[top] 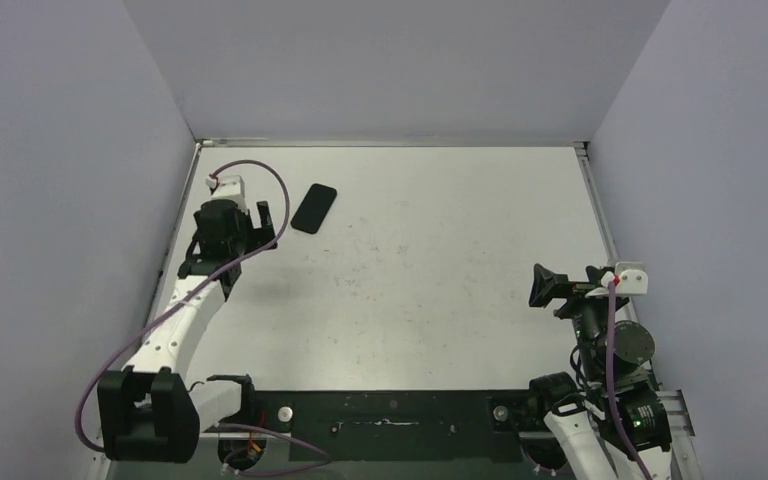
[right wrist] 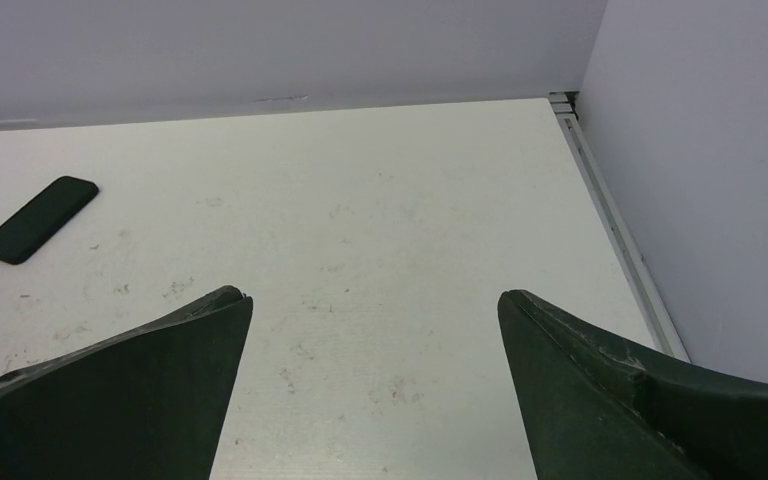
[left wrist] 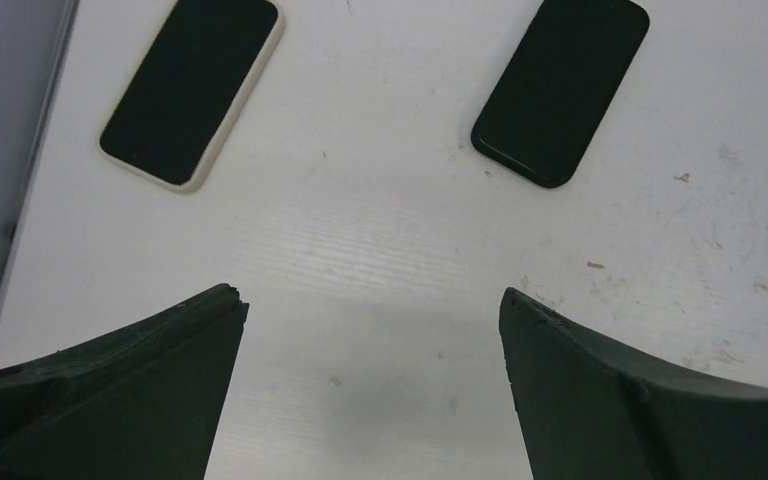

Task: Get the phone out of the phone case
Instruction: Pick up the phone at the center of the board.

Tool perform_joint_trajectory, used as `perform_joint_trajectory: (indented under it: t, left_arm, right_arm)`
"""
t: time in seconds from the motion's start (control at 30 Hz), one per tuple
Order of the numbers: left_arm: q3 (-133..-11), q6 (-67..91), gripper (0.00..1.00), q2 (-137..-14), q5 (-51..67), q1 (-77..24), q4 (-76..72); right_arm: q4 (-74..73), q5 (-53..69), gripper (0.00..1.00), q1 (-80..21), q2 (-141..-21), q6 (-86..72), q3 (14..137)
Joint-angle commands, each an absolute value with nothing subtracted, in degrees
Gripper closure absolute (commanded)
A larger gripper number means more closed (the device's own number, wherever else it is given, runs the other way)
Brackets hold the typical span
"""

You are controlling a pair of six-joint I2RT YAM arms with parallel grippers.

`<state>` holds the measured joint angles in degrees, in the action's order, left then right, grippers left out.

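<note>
Left jaws and right jaws stand apart, empty; left wrist view: cream-cased phone (left wrist: 190, 90) upper left, black slab (left wrist: 561, 88) upper right.

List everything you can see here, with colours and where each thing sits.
Phone with cream rim: 1, black face, by the left wall; seen from the left wrist only.
Black phone: 1, all black, to its right, apart from it.
Table: 1, white, scuffed, under both.
Walls: 3, pale grey, around the table.
Left gripper: 1, black, open, above the table near both phones.
Right gripper: 1, black, open, right side, empty.
</note>
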<state>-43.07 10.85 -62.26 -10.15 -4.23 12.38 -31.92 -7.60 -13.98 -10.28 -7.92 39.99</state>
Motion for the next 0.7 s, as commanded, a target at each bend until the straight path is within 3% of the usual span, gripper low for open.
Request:
perform_joint_trajectory:
  t: [0.0, 0.23, 0.67]
  left_arm:
    - [-50.93, 0.90, 0.03, -70.96, -5.51, 1.11, 4.54]
    - [-61.94, 0.80, 0.03, -87.68, 3.69, 11.30, 3.87]
    - [-81.30, -9.10, 0.03, -109.45, 5.24, 15.56, 11.33]
  right_arm:
    - [-28.97, -5.12, 0.00, -14.37, -9.88, -7.33, 39.29]
    - [-28.92, -3.09, 0.00, -14.43, -10.97, -6.29, 39.55]
    - [-29.07, -0.36, 0.00, -14.42, -18.16, -4.69, 40.57]
